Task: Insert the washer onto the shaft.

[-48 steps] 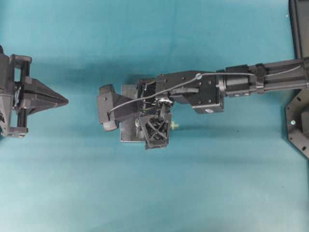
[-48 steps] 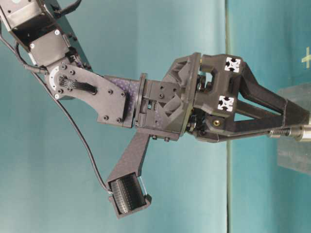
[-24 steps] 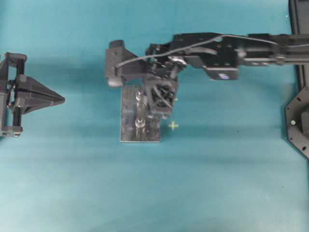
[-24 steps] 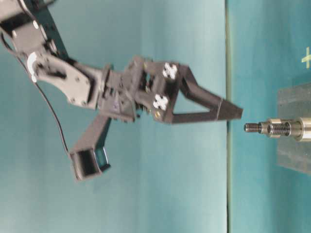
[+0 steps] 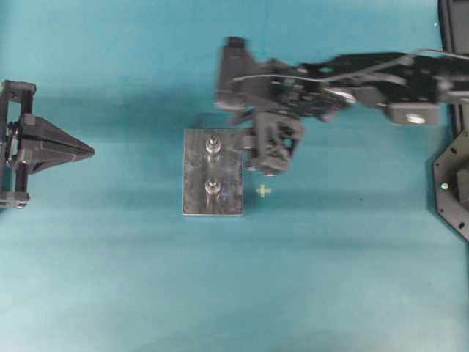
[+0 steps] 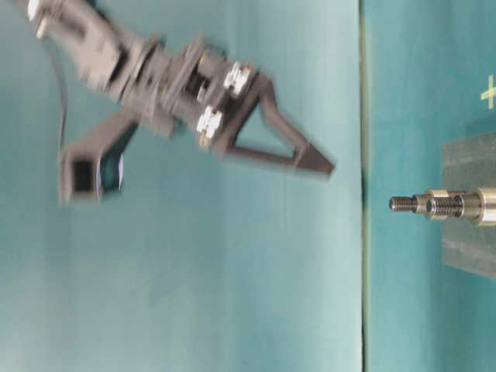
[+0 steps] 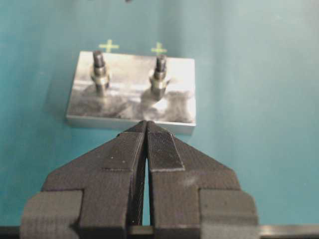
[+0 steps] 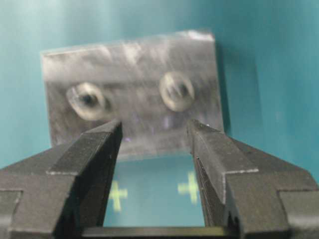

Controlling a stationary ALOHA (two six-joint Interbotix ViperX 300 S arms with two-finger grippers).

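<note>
Right wrist view: right gripper parted and empty above the metal block, washer seemingly seated on a shaft, left gripper closed empty nearby; risk—a careless arm knocking the block.

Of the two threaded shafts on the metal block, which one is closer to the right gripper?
The rear threaded shaft: right gripper hovers beside it, off the metal block.
</note>
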